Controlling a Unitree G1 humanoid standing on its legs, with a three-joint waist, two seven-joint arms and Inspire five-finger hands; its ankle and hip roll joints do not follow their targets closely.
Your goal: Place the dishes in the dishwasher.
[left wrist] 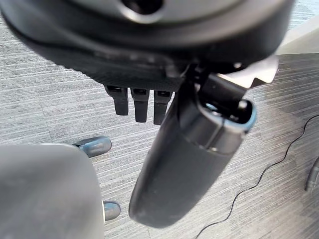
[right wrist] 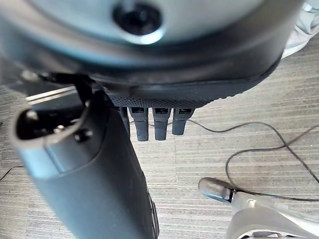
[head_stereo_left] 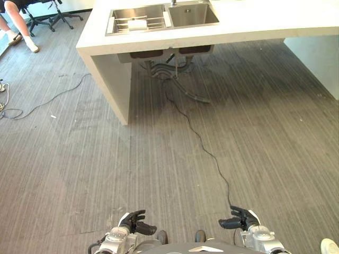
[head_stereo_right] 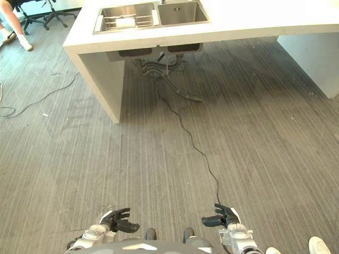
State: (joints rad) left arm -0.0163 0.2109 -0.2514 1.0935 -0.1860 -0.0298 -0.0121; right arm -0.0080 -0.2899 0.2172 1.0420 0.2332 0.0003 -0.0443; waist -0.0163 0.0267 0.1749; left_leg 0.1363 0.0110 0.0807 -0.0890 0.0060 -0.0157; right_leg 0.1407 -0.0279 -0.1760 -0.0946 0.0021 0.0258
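Observation:
A white dish [head_stereo_left: 137, 24] lies on a wire rack [head_stereo_left: 121, 23] in the left basin of a steel double sink [head_stereo_left: 193, 15], far ahead in the white counter [head_stereo_left: 254, 24]. My left hand [head_stereo_left: 135, 221] hangs low at the view's bottom edge, fingers relaxed and holding nothing. My right hand [head_stereo_left: 241, 218] hangs level with it on the other side, also relaxed and empty. In the left wrist view the left hand's fingers [left wrist: 134, 102] point straight at the floor. The right hand's fingers [right wrist: 154, 122] do the same in the right wrist view.
Grey carpet lies between me and the counter. The counter's white side panel [head_stereo_left: 111, 79] stands at the left and another panel [head_stereo_left: 318, 58] at the right, with pipes [head_stereo_left: 169, 69] under the sink. A seated person's legs [head_stereo_left: 18, 26] and office chairs [head_stereo_left: 50, 16] are at the far left. A white shoe [head_stereo_left: 329, 246] is by my right.

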